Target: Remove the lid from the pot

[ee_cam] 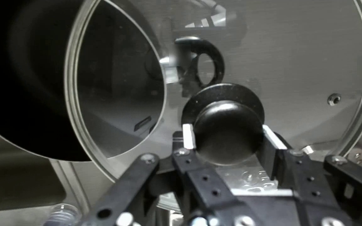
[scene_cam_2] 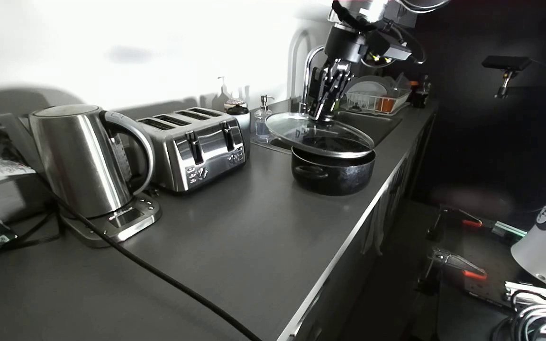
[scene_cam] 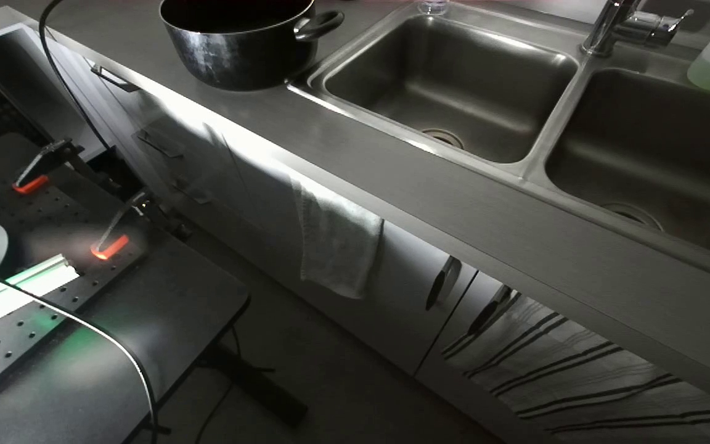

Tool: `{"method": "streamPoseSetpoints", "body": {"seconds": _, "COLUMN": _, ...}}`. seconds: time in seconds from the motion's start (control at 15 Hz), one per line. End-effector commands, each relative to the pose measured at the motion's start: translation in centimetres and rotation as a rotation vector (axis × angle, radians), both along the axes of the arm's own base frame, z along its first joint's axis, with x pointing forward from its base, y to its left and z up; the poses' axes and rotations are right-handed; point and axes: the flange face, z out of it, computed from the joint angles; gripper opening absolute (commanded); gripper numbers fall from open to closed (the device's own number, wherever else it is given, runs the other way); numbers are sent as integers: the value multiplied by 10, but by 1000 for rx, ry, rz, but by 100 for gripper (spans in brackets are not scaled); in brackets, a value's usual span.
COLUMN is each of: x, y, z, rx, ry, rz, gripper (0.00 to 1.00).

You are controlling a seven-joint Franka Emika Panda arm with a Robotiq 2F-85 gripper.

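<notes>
The black metal two-fingered pincer (ee_cam: 230, 136) grips the round, glossy black knob (ee_cam: 228, 125): its pale-faced pads (ee_cam: 189, 136) appear to meet the knob on both sides, so the jaws stand partway together, as far as the knob allows. Fixed to that knob, just below the pincer, the round, steel-edged clear glass lid (scene_cam_2: 320, 137) hangs tilted. Lower down and to one side of the pincer stands the round, dark grey metal pot (scene_cam: 241, 58) with a shiny steel rim, upright on the flat grey counter (scene_cam_2: 235, 227). In the wrist view the lid overlaps only part of the pot's mouth; in an exterior view its low edge (scene_cam_2: 349, 155) comes near the pot's rim, and I cannot tell whether they touch. I judge the main step done, the lid being off its seat; left to do, most likely, is taking it fully clear of the pot and setting it down. Farther from the pincer are the boxy silver toaster (scene_cam_2: 211, 149) and, past the pot, the steel double-basin sink (scene_cam: 490, 80); farther still is the brushed-steel kettle (scene_cam_2: 81, 161) with its curved grey handle.
</notes>
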Motion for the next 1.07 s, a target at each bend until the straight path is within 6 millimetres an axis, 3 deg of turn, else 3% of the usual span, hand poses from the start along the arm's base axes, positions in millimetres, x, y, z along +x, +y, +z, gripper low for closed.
{"method": "streamPoseSetpoints", "body": {"seconds": 0.0, "x": -22, "y": 58, "z": 9, "rx": -46, "ry": -40, "rz": 139, "gripper": 25}}
{"method": "streamPoseSetpoints", "body": {"seconds": 0.2, "x": -34, "y": 107, "z": 1, "rx": -71, "ry": -38, "rz": 247, "gripper": 25}}
{"method": "streamPoseSetpoints", "body": {"seconds": 0.47, "x": -39, "y": 151, "z": -15, "rx": -89, "ry": -36, "rz": 341, "gripper": 25}}
{"method": "streamPoseSetpoints", "body": {"seconds": 0.73, "x": -25, "y": 175, "z": -43, "rx": -91, "ry": -8, "rz": 398, "gripper": 25}}
{"method": "streamPoseSetpoints", "body": {"seconds": 1.0, "x": -1, "y": 181, "z": -83, "rx": -98, "ry": 50, "rz": 407, "gripper": 25}}
